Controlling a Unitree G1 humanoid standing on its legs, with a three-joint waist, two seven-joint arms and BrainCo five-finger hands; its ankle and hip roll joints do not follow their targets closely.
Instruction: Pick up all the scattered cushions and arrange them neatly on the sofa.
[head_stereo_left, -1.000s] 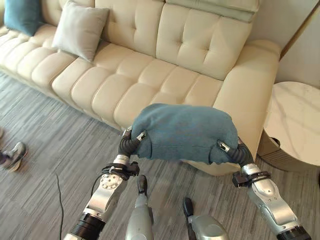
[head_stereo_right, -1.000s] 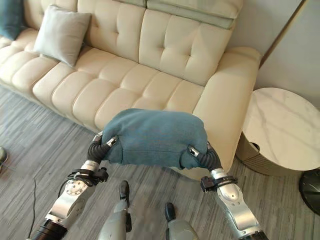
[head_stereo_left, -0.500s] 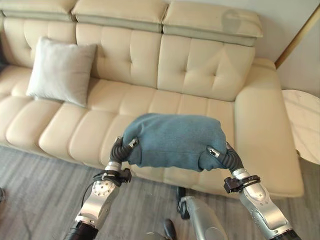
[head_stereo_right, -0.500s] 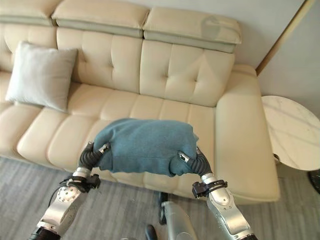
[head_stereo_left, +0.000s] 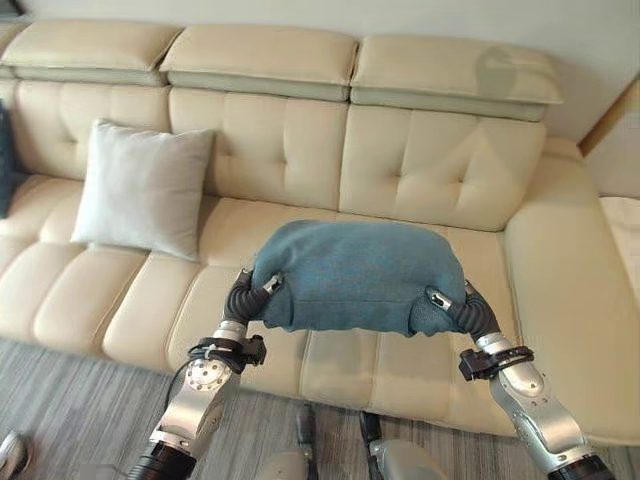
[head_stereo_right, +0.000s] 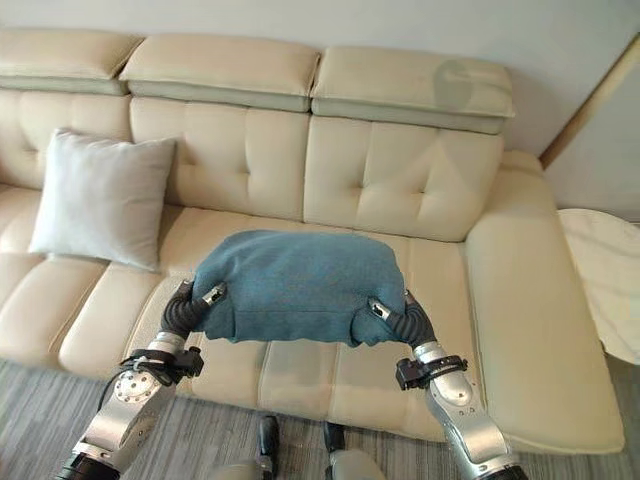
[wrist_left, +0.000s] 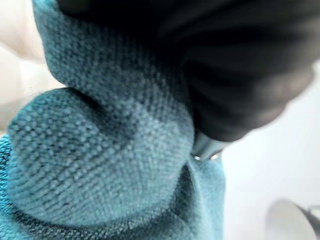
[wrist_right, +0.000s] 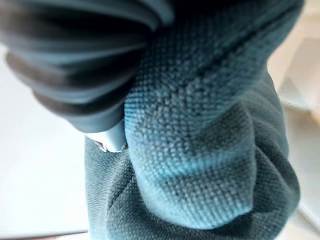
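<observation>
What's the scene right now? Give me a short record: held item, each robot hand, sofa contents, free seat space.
held item: blue cushion, carried between both hands above the sofa's front edge
left robot hand: pressed into the cushion's left end, fingers hidden
right robot hand: pressed into the cushion's right end, fingers hidden
sofa: cream, tufted
sofa contents: grey cushion propped against the backrest, left part
free seat space: middle and right seats

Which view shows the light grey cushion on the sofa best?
The left eye view: the grey cushion leans whole against the sofa backrest. The right eye view shows it too, nearer the edge. Both wrist views show the teal cushion instead.
</observation>
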